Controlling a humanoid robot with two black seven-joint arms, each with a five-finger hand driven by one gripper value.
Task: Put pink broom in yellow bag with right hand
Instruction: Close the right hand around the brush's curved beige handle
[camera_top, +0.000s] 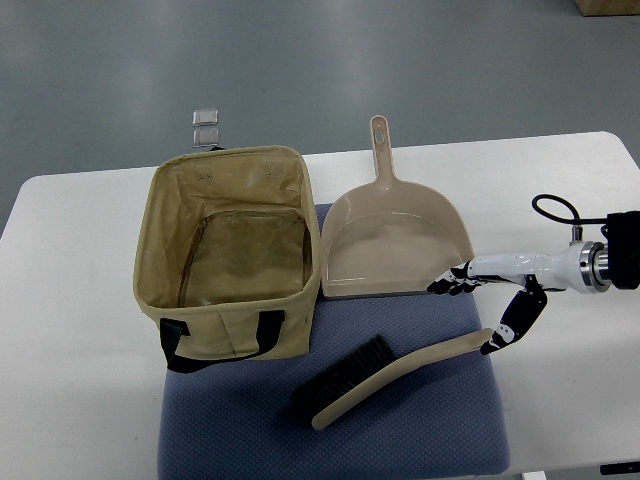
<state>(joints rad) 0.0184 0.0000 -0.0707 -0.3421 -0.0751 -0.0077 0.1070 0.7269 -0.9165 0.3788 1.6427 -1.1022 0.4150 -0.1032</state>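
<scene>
Now right hand (488, 305) fingers spread, empty, thumb tip by broom (385, 375) handle end; bag (232, 262) apart

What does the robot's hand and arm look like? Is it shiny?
Only the right hand shows. It is white with thin black fingers like little sticks. Behind it sits a shiny silver metal wrist ring, then a black arm piece. A black cable loops above the wrist.
</scene>
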